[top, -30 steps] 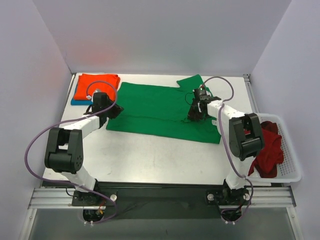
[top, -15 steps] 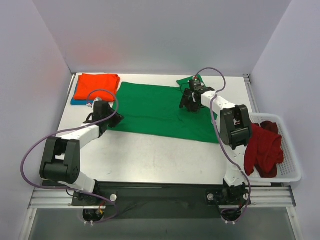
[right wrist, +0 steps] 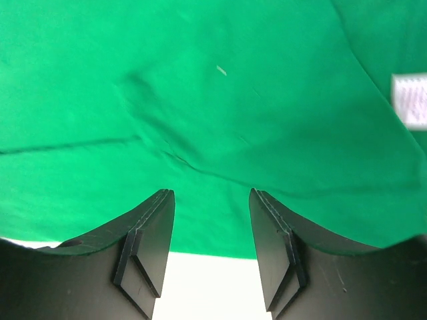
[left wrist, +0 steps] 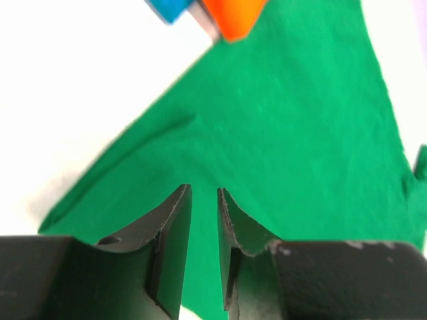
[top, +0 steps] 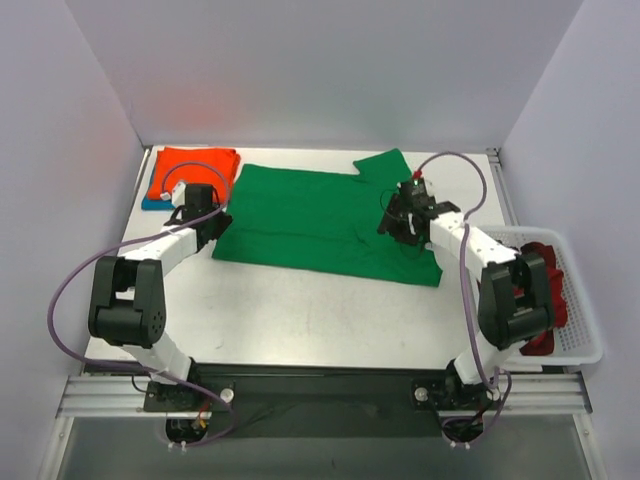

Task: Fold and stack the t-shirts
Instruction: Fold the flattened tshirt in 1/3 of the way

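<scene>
A bright green t-shirt (top: 310, 220) lies spread flat across the middle of the table, one sleeve pointing to the back right. My left gripper (top: 213, 222) hovers over its left edge; the left wrist view shows the jaws (left wrist: 204, 193) open a narrow way above the green cloth (left wrist: 287, 120), nothing between them. My right gripper (top: 400, 220) is over the shirt's right part, open wide (right wrist: 211, 193) above the green hem (right wrist: 213, 100), holding nothing. A folded orange t-shirt (top: 193, 170) lies on a teal-blue one (top: 152, 204) at the back left. Dark red t-shirts (top: 545, 290) sit in the basket.
The white plastic basket (top: 585, 350) stands at the table's right edge, beside my right arm's elbow. The orange (left wrist: 230, 13) and teal-blue (left wrist: 167, 8) corners show at the top of the left wrist view. A white neck label (right wrist: 408, 100) shows on the green shirt.
My right gripper has gone from shut to open and shifted back toward the shirt's right edge, its elbow swinging over the basket. The left gripper moved slightly along the left edge.
</scene>
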`<state>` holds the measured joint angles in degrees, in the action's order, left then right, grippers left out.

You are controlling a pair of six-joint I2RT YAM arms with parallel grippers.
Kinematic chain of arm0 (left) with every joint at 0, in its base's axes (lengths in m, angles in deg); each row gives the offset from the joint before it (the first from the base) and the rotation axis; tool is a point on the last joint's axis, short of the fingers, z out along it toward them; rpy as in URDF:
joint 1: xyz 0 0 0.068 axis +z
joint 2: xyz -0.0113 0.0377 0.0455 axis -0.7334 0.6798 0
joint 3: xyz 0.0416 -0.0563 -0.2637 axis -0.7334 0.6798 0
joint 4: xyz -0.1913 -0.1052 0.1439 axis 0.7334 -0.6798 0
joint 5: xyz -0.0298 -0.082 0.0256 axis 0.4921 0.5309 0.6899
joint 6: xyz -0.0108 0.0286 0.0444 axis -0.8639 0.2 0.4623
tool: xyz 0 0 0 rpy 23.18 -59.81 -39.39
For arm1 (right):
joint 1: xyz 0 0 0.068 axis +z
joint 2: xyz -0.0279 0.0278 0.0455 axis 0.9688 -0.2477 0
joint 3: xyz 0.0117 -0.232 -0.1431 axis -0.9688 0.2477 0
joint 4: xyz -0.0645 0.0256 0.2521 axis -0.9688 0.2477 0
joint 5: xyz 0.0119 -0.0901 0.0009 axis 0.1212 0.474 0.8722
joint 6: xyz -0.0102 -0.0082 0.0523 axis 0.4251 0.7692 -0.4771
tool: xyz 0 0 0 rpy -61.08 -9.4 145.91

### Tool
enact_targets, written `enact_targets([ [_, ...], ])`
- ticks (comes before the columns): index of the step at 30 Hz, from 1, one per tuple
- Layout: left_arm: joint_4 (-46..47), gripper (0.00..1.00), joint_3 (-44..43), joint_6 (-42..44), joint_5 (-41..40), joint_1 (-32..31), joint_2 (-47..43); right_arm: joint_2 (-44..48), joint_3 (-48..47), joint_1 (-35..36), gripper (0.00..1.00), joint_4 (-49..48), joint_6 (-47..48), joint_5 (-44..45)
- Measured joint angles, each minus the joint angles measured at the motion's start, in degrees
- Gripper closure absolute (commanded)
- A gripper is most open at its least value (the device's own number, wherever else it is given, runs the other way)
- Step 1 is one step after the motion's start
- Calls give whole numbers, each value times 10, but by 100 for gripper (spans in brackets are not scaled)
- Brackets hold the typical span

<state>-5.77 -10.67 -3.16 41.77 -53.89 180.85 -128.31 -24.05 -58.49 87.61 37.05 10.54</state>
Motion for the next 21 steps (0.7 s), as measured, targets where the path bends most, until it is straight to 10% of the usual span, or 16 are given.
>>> enact_targets([
  [10, -149, 71, -221, 18, -99, -11, 151, 53, 130, -17, 52, -15, -28, 23],
  [21, -238, 67, -261, 23, -129, -34, 222, 76, 164, -29, 52, -42, -37, 24],
])
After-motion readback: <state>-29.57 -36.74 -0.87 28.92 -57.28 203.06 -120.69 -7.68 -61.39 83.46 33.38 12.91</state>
